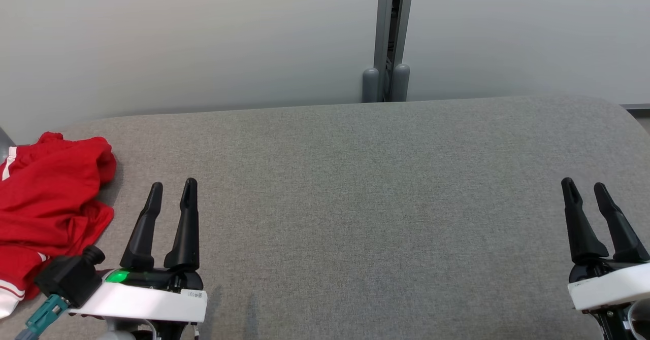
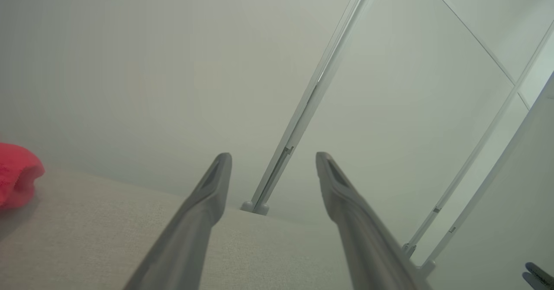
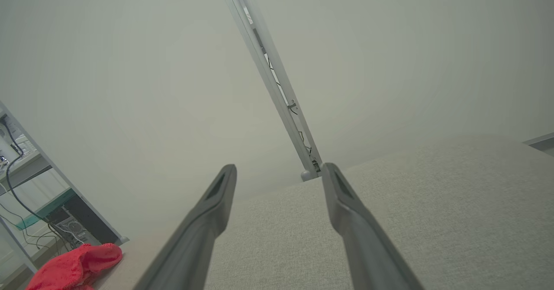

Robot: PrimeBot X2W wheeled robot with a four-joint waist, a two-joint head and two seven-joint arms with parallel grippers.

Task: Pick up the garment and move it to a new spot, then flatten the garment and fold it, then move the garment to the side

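Nothing of the task looks done; red garment [image 1: 48, 203] lies crumpled at far left of grey table [image 1: 355, 203]; left gripper [image 1: 171, 190] and right gripper [image 1: 584, 190] both spread, empty; pickup, flattening, folding remain.

A grey fabric surface [image 1: 355, 203] meets pale wall panels [image 1: 203, 35] and a grey post [image 1: 388, 25].

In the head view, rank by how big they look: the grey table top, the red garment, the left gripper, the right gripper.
1. Grey table top, by far largest.
2. Red garment, partly cut off at the picture's edge.
3. Left gripper and right gripper: alike, both cut off at the bottom, so unranked.
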